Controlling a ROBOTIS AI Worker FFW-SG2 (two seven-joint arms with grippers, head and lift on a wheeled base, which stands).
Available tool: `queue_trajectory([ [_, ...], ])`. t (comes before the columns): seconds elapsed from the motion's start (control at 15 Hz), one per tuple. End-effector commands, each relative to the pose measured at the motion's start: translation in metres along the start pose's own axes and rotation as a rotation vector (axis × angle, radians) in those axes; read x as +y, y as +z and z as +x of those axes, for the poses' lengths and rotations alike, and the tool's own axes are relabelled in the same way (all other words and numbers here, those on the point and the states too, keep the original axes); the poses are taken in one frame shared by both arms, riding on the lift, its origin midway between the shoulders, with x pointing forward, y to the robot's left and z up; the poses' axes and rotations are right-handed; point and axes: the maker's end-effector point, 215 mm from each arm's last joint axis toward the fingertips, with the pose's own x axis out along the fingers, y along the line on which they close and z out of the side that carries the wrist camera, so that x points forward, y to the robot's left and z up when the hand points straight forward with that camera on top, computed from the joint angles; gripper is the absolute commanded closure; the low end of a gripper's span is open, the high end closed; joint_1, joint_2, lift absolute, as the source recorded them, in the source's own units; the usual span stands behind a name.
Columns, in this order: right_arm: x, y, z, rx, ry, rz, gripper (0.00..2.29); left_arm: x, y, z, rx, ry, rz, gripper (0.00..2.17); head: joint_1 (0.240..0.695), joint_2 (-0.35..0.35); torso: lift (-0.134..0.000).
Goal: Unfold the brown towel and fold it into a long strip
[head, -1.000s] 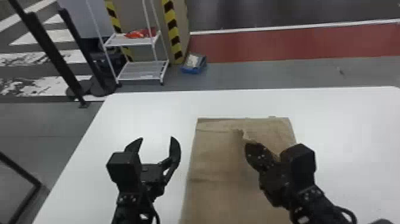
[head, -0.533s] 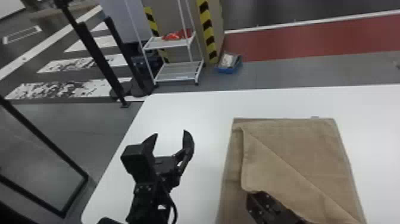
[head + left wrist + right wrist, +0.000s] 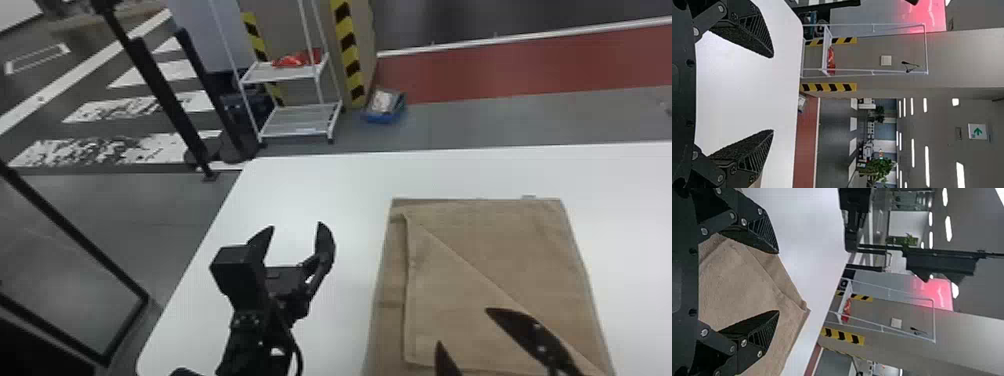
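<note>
Over the near part of the brown towel (image 3: 525,235), the right hand (image 3: 464,326) has its fingers spread. To the towel's left, the left hand (image 3: 296,226) is spread too, above the white tabletop (image 3: 320,190). The towel lies flat toward the tabletop's right, a flap (image 3: 440,300) with a diagonal edge across it. Beyond stand a white rack (image 3: 300,120) and, on the floor, a blue bin (image 3: 382,119).

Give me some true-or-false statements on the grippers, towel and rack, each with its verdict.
1. The left gripper is open. True.
2. The right gripper is shut. False: the right gripper is open, above the towel.
3. A flap of the towel lies folded over, with a slanting edge. True.
4. The towel is a long, narrow strip. False: it lies broad.
5. The rack stands beyond the table. True.
</note>
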Motion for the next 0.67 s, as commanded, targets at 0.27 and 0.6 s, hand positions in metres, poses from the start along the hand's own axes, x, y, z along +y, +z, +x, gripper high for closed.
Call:
queue_trajectory([
  [0.27, -0.207, -0.003, -0.082, -0.070, -0.403, 0.122, 0.06, -0.028, -0.058, -0.043, 0.164, -0.255, 0.165, 0.22, 0.695, 0.257, -0.123],
  [0.6, -0.359, -0.052, -0.237, -0.059, -0.809, 0.246, 0.06, -0.078, -0.084, -0.075, 0.269, -0.507, 0.307, 0.22, 0.695, -0.151, -0.123],
])
